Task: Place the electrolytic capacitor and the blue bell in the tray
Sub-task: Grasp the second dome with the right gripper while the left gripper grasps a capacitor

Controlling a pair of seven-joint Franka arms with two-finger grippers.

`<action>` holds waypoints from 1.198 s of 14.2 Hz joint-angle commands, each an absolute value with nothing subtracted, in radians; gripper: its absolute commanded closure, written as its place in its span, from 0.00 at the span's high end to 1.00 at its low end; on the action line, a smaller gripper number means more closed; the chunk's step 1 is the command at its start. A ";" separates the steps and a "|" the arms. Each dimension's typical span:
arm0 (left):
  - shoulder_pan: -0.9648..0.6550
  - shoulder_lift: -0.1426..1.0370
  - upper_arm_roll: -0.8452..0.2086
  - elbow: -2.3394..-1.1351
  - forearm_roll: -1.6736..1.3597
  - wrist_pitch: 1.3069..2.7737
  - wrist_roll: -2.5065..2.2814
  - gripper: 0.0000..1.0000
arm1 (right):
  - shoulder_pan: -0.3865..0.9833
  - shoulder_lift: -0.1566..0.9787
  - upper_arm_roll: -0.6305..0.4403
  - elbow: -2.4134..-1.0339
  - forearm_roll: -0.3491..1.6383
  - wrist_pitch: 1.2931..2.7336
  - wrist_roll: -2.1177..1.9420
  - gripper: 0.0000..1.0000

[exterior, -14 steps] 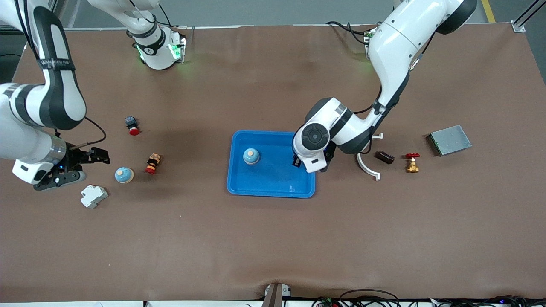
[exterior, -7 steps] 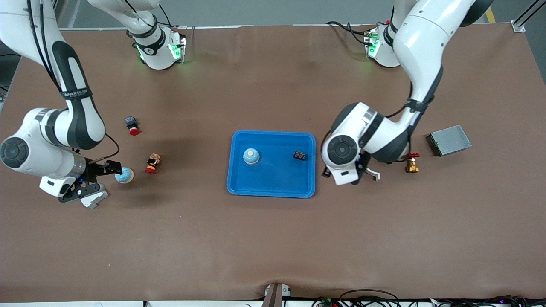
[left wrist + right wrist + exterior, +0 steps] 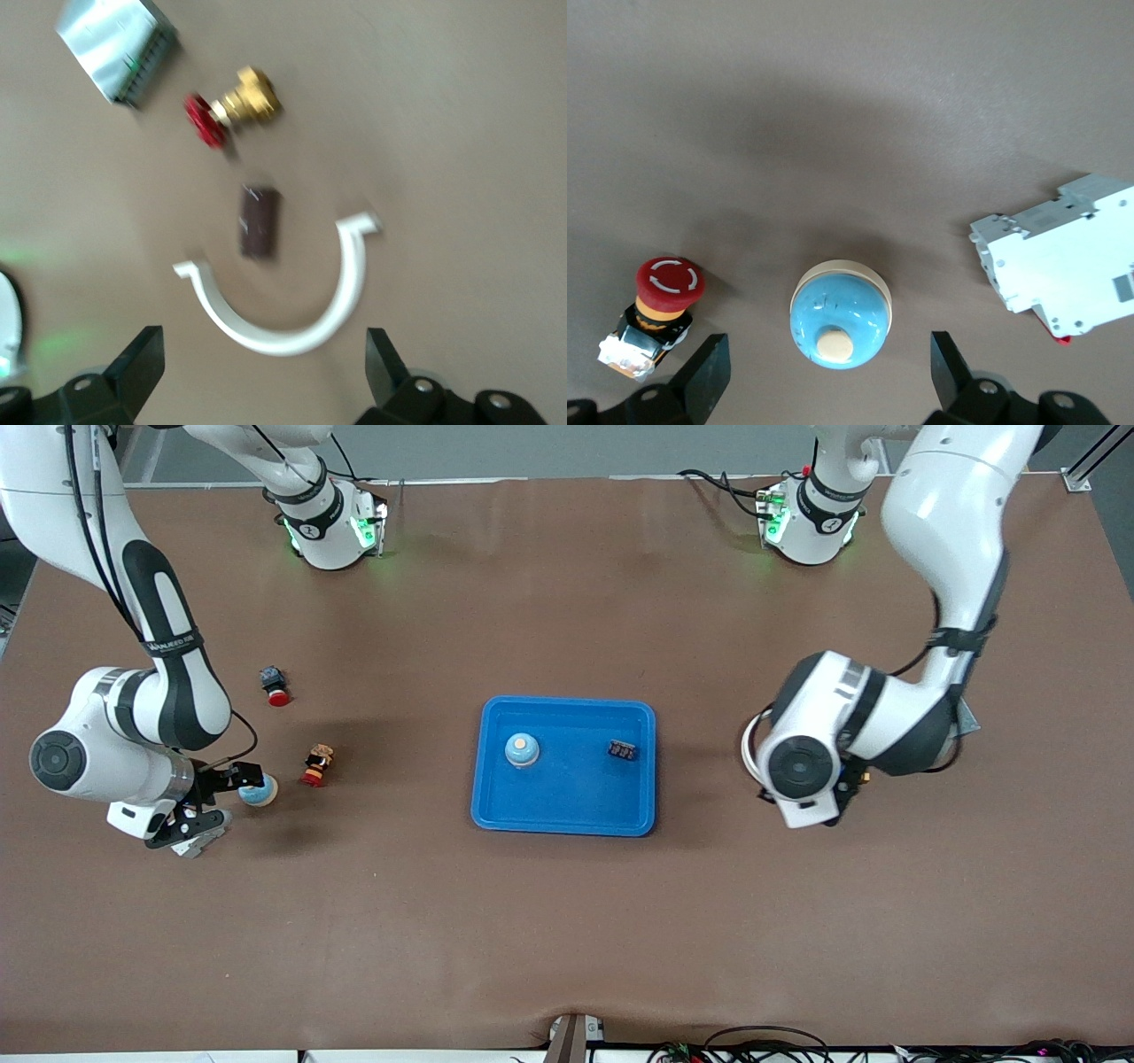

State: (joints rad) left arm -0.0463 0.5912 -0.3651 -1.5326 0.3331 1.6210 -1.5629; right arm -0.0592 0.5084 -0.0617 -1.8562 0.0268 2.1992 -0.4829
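Observation:
The bright-blue tray (image 3: pixel 567 815) lies mid-table. In it stand a blue bell (image 3: pixel 522 749) and a small black capacitor (image 3: pixel 622 750). A second blue bell (image 3: pixel 260 789) with a cream button stands on the table toward the right arm's end; it also shows in the right wrist view (image 3: pixel 840 314). My right gripper (image 3: pixel 829 376) is open and empty just over this bell, its fingers (image 3: pixel 239 776) either side of it. My left gripper (image 3: pixel 264 372) is open and empty over a white curved clip (image 3: pixel 283 305), away from the tray.
By the second bell are a red emergency button (image 3: pixel 660 301) and a white circuit breaker (image 3: pixel 1063 261). Another red button (image 3: pixel 275 685) lies farther back. Under the left hand are a brown block (image 3: pixel 258 221), a brass valve (image 3: pixel 235 106) and a grey metal box (image 3: pixel 115 44).
My left gripper let go of the capacitor in the tray and moved out toward the left arm's end, over the clip. My right gripper moved in over the second bell.

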 commanded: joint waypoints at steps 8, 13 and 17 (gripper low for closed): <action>0.037 0.606 -0.377 -1.721 0.334 1.713 -1.531 0.90 | -0.089 0.555 -0.049 -1.850 0.003 2.201 -0.522 1.00; 0.084 0.598 -0.379 -1.796 0.337 1.839 -1.531 0.90 | -0.091 0.569 -0.048 -1.850 -0.018 2.206 -0.522 1.00; 0.101 0.591 -0.379 -1.842 0.337 1.928 -1.532 0.90 | -0.104 0.600 -0.048 -1.848 -0.018 2.238 -0.522 1.00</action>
State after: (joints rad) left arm 0.0937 0.6282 -0.3724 -1.7894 0.3330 1.8931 -1.5314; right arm -0.0749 0.5765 -0.0643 -1.8561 0.0083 2.2215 -0.5156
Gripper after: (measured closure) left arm 0.097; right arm 0.000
